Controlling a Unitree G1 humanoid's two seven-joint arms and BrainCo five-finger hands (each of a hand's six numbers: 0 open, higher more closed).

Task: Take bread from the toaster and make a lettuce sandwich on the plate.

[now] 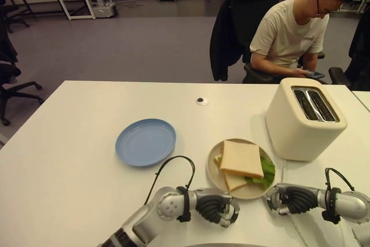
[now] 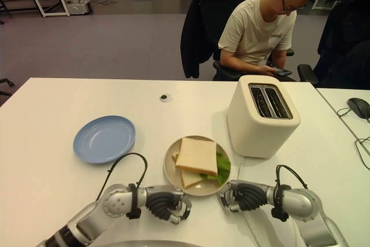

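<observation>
Though near the fingers [image 1: 215, 207], sandwich [image 1: 241, 160] (plated) apart.

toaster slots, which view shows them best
The right eye view, slightly: the toaster sits nearer mid-picture, with both slots seen from above. The left eye view shows them too, closer to the right edge.

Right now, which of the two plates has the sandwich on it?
The beige plate beside the toaster: bread and lettuce lie on it. The blue plate sits farther left, away from the toaster.
</observation>
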